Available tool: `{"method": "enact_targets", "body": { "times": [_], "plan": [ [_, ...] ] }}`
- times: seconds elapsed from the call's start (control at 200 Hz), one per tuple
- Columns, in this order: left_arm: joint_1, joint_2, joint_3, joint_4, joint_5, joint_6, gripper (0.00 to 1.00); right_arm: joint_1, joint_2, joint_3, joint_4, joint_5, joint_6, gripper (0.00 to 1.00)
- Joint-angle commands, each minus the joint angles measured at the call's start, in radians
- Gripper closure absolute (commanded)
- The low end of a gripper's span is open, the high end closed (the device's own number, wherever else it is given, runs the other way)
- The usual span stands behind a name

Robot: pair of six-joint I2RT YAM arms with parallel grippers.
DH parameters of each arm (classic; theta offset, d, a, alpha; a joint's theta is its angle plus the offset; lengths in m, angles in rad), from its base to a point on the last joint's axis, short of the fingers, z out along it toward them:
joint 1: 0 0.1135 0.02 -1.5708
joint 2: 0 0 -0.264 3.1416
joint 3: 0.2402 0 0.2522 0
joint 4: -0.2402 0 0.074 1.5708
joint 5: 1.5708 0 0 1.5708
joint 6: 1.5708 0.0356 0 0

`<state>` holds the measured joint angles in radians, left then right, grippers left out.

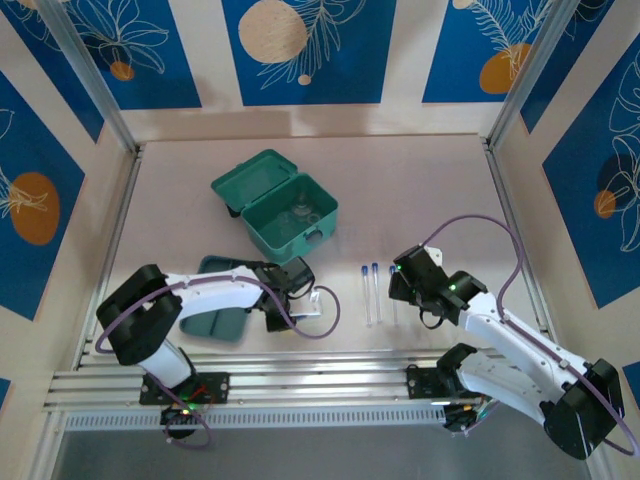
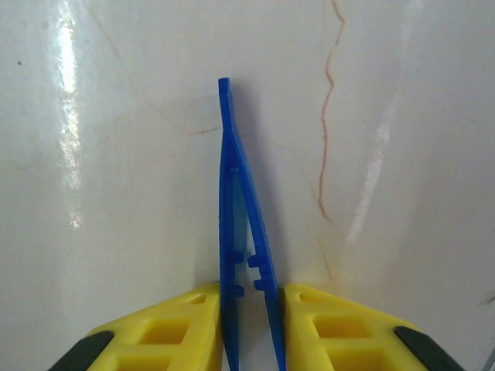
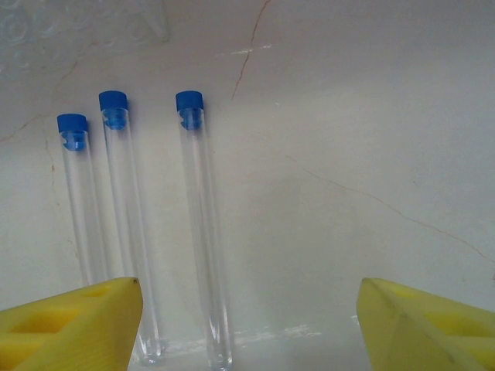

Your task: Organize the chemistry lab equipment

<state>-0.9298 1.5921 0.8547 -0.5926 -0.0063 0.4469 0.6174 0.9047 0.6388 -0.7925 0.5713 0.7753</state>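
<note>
Blue tweezers (image 2: 236, 224) lie on the pale table (image 2: 402, 116) with the left gripper (image 2: 251, 297) clamped on them. One yellow finger (image 2: 174, 328) presses against each arm near the open end, and the joined tip points away from the wrist. The two arms are not yet squeezed together.

To the right, three tubes (image 3: 203, 232) lie side by side on the table, parallel and close but apart, blue caps (image 3: 189, 101) at the far end. The right gripper (image 3: 249, 282) hovers by the capped end of the rightmost tube with its jaws spread wide and nothing gripped. In its wrist view, the left finger (image 3: 69, 321) covers the foot of the leftmost tube, and the other two tubes run into the gap between the fingers.

From above, the tubes (image 1: 374, 290) rest between the two arms. The teal case (image 1: 265, 225) stands open behind the left gripper, close to it, lid thrown back toward the far left. Faint clear pieces (image 1: 300, 214) sit inside, too small to tell apart. The dark-green tray (image 1: 218, 322) lies near the left edge, partly under the left arm.
</note>
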Motion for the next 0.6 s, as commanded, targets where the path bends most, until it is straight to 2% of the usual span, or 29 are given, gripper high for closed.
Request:
{"method": "enact_targets", "body": {
  "times": [0.0,0.255,0.375,0.595],
  "plan": [
    [0.003,0.048,-0.039,0.139,-0.108,0.01,0.78,-0.002,0.003,0.013,-0.001,-0.004,0.003,0.26],
    [0.004,0.04,-0.043,0.153,-0.121,0.01,0.85,-0.002,0.005,0.012,-0.001,-0.004,0.001,0.26],
    [0.007,0.037,-0.047,0.157,-0.124,0.009,0.92,-0.002,0.01,0.013,0.0,-0.004,0.001,0.26],
    [0.017,0.019,-0.051,0.165,-0.132,0.006,0.93,-0.002,0.005,0.013,-0.003,-0.004,0.002,0.26]
  ]
}}
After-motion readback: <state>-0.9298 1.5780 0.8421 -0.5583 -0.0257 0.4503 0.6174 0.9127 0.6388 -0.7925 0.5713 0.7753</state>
